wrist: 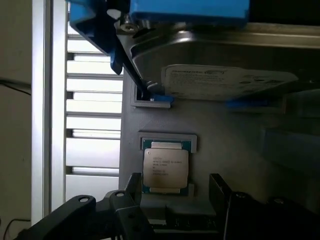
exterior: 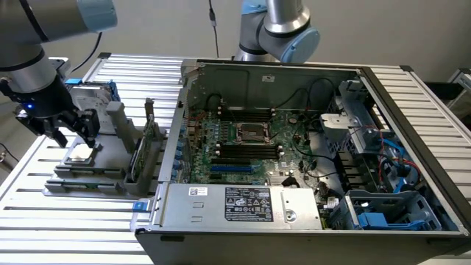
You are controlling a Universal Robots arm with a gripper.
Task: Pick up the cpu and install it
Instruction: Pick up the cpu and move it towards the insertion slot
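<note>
Black two-finger gripper [exterior: 76, 142] is hovering with jaws spread wide, gripping nothing. The small flat square cpu with the pale silver-grey metal top [wrist: 166, 168] is lying flat in a recess of the grey plastic fixture [exterior: 110, 168], just below the jaws and lined up with the gap between them, clear of both fingers. The silver rectangular hard drive with the blue bracket [wrist: 225, 60] is sitting just beyond the cpu, while the dark square metal-framed motherboard socket [exterior: 250, 134] is sitting well apart from the jaws, inside the open grey computer case [exterior: 220, 207].

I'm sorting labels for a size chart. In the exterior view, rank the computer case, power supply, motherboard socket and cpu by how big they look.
1. computer case
2. power supply
3. motherboard socket and cpu: they look alike, so not ranked.
</note>
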